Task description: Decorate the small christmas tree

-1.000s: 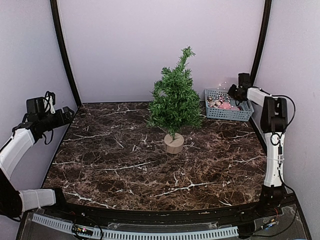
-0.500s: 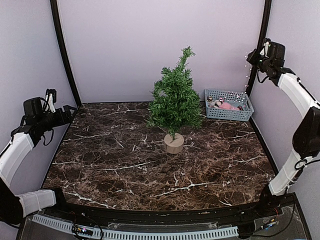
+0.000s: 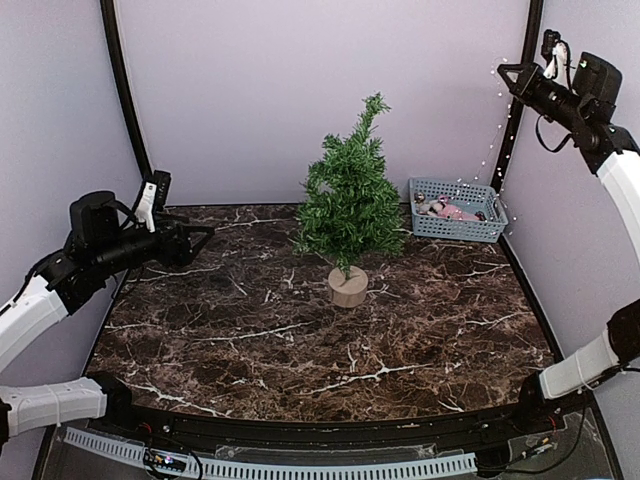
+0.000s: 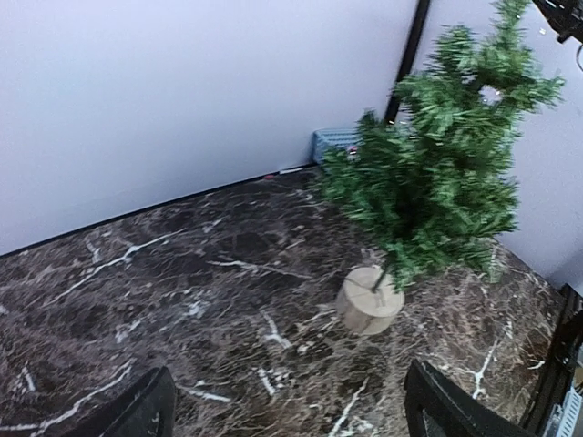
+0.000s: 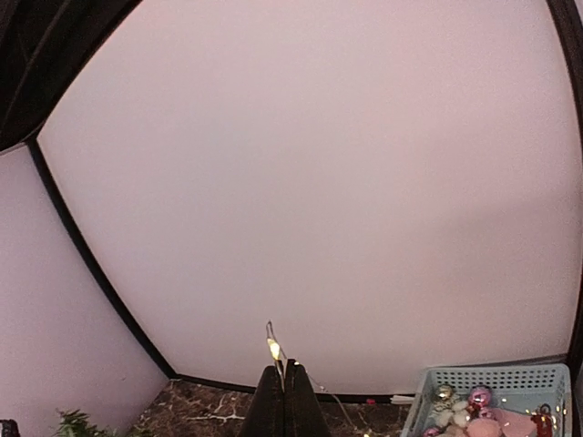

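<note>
- Near the left edge, above the tabletop (image 3: 250,330), the left gripper (image 3: 200,243) hovers with its fingers spread wide and empty. It points toward the middle, and nothing stands between it and the tree.
- At mid-tabletop, the small christmas tree (image 3: 348,200) stands upright on its wooden disc base (image 3: 348,287). We see no ornament or light on its branches, so we judge that no decoration has reached the tree itself.
- In the far right corner, just to the right of the tree, a blue basket (image 3: 455,228) holds baubles (image 3: 445,208), pink and silver among them; all are left to hang.
- High at the far right, well above the basket, the right gripper (image 3: 508,72) is pressed together, pinching a string of lights (image 5: 273,347) near one end. The strand hangs down toward the basket.
- We judge the step in hand to be carrying the string to the tree; draping it and hanging the baubles remain. The trailing strand may snag in the basket.
</note>
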You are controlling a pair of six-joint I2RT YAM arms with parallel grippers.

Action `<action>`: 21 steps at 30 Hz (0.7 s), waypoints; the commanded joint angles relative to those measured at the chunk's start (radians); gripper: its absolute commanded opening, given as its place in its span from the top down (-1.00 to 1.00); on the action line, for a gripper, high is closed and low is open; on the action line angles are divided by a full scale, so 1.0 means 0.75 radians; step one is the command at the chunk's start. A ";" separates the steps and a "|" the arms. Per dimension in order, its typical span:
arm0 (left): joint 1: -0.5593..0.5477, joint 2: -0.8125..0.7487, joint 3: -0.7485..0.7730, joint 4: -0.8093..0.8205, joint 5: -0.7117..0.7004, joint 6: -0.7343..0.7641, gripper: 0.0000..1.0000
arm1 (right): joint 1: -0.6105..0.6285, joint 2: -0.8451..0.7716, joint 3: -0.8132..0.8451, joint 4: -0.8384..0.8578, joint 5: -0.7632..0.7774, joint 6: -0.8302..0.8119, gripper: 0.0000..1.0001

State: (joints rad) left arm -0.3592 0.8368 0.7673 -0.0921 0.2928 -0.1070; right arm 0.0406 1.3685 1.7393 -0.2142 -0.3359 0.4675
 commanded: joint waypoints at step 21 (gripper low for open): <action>-1.242 0.862 0.721 0.442 -0.395 -0.080 -0.78 | 0.274 -0.506 -0.422 0.440 -0.317 0.334 1.00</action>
State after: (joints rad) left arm -1.2598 1.4078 1.2621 0.1402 -0.0116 -0.1387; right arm 0.2306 1.0245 1.4586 -0.0113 -0.5434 0.6407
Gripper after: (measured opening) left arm 0.892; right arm 0.006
